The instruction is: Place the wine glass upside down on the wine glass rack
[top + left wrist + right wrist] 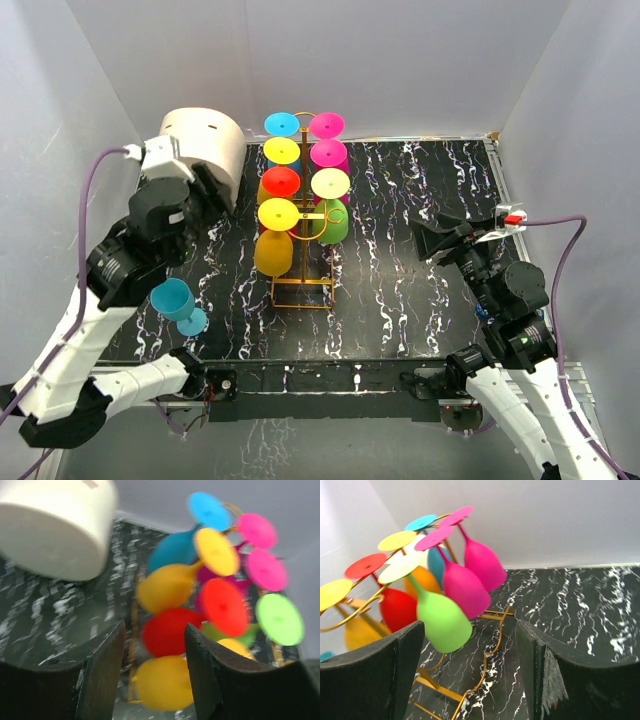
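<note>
On marbled table [400, 290], teal wine glass [177, 303]

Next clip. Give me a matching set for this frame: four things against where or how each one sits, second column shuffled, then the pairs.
1. teal wine glass
2. green wine glass
3. cream container
4. right pincer

A. open and empty
B. standing upright on the table, front left
C. at the table's far-left corner
D. hanging upside down on the wine glass rack

Pairs: 1-B, 2-D, 3-C, 4-A
</note>
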You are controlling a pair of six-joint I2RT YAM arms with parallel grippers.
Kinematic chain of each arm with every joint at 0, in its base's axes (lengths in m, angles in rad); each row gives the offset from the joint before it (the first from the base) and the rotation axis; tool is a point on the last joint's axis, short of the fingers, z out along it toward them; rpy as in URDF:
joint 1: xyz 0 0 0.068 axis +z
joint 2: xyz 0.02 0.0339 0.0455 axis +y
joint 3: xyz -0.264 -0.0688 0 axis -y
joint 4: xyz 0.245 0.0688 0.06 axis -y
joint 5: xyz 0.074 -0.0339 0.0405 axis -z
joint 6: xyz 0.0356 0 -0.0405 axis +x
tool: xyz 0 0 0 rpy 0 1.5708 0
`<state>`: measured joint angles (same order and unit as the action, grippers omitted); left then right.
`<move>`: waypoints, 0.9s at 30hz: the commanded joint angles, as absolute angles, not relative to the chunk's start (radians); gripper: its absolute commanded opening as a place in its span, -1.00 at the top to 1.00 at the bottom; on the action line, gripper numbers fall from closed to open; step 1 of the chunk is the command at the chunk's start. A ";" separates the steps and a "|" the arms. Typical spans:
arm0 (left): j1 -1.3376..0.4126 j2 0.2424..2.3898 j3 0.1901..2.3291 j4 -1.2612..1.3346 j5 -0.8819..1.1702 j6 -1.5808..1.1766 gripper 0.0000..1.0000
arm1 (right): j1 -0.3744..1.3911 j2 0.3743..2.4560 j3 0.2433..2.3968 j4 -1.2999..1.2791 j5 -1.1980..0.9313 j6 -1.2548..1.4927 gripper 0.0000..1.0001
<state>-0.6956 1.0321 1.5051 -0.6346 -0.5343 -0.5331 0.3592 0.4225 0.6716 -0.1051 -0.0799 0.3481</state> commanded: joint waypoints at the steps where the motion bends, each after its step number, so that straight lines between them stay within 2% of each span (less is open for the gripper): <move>1: -0.690 0.967 1.411 -0.919 -0.791 -0.549 -0.03 | 0.359 0.419 0.687 -0.170 0.166 0.465 -0.41; 4: -0.690 0.945 1.343 -1.044 -0.778 -0.658 -0.17 | 0.359 0.424 0.683 -0.209 0.202 0.511 -0.40; 12: -0.690 0.884 1.181 -1.188 -0.761 -0.868 -0.24 | 0.359 0.426 0.663 -0.292 0.227 0.595 -0.38; 15: -0.690 0.897 1.158 -1.190 -0.729 -0.861 -0.46 | 0.359 0.422 0.653 -0.315 0.236 0.618 -0.38; 17: -0.688 0.929 1.161 -1.225 -0.730 -0.881 -0.52 | 0.359 0.419 0.640 -0.315 0.241 0.634 -0.38; 24: -0.643 0.932 1.102 -1.231 -0.686 -0.894 -0.49 | 0.359 0.432 0.641 -0.314 0.239 0.650 -0.37; 27: -0.594 0.956 1.098 -1.225 -0.644 -0.862 -0.42 | 0.359 0.438 0.641 -0.326 0.239 0.664 -0.37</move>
<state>-0.6472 0.9455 1.1080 -1.2072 -0.6846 -0.8825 0.3592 0.4282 0.6308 -0.3420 0.2192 0.6388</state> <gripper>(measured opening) 0.731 0.686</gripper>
